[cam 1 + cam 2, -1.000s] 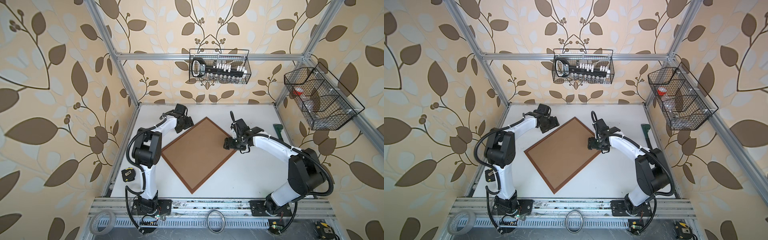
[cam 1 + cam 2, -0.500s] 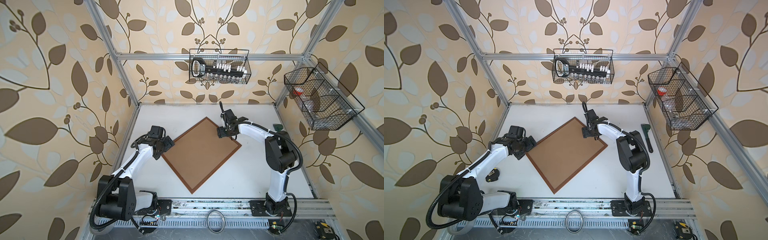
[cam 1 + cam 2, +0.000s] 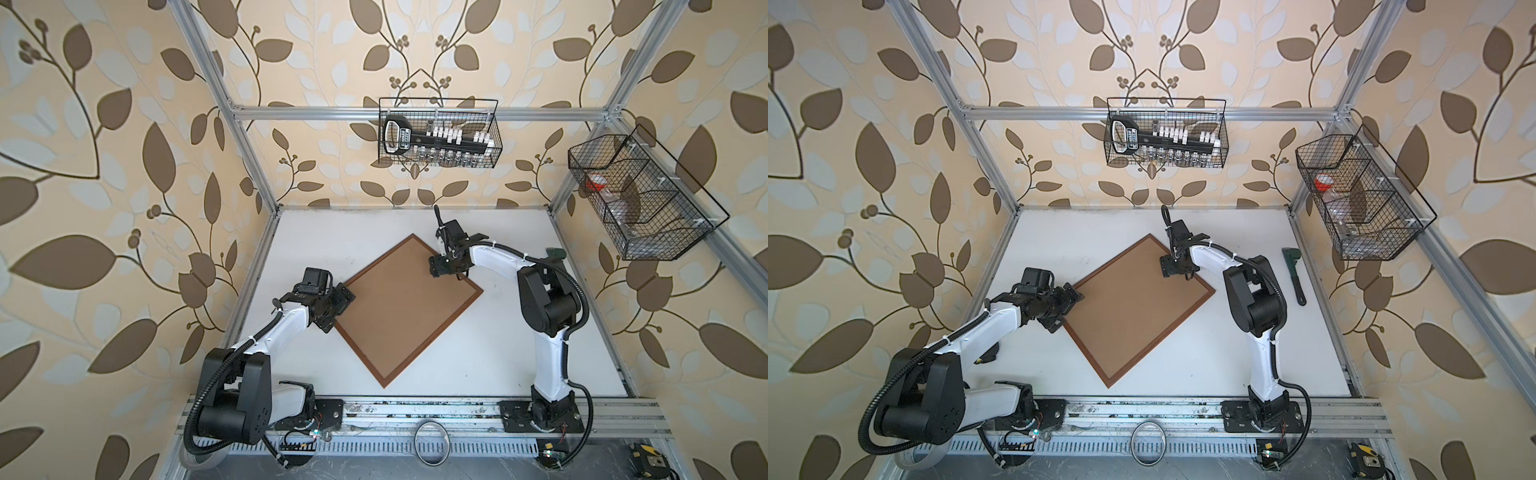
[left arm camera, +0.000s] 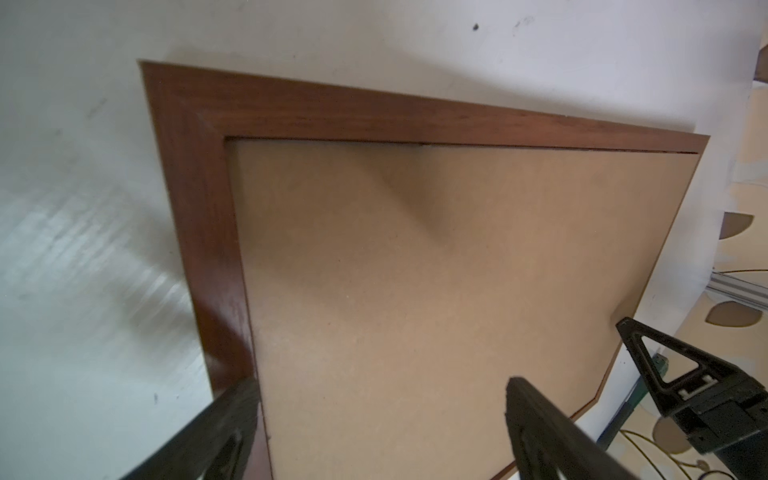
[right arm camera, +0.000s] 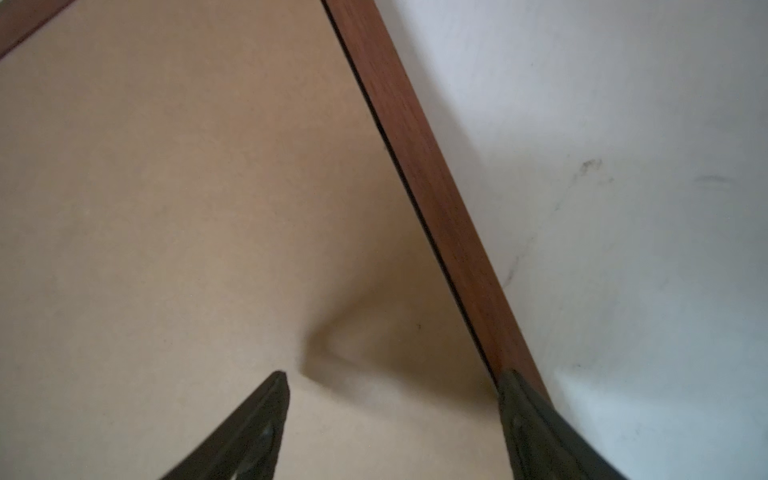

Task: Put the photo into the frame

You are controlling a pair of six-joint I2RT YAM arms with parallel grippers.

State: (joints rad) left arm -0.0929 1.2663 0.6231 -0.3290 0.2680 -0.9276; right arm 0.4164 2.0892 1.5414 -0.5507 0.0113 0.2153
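Frame [image 3: 432,338]: lies flat on the white surface [image 3: 478,365], turned cornerwise like a diamond in both top views, roughly midway between the two arms.
Border up close: the left wrist view shows a reddish-brown wood grain that neither top view makes out.
Board [image 3: 409,311]: plain brown, fills the frame's opening edge to edge. Both wrist views show a thin dark gap between it and the border along one side.
Photo: hidden in every view. The board covers the opening, so I cannot tell whether the print lies beneath it.
Left gripper [image 3: 337,311]: at the frame's left corner, jaws spread wide with nothing between them. In its wrist view one finger [image 4: 232,419] stands over the border and the other [image 4: 540,424] over the board.
Right gripper [image 3: 449,271]: on the far right edge, near the frame's far corner, jaws also spread wide and empty. In its wrist view one finger [image 5: 266,407] is over the board and the other [image 5: 523,407] meets the border. Whether it touches, I cannot tell.
Wrench [image 3: 1293,274]: green, lying on the surface to the right of the right arm and well apart from the frame. A top view shows it whole; in the other only its head [image 3: 555,252] peeks past the arm.
Baskets: one wire basket [image 3: 438,139] hangs on the back wall, another [image 3: 636,199] on the right wall.
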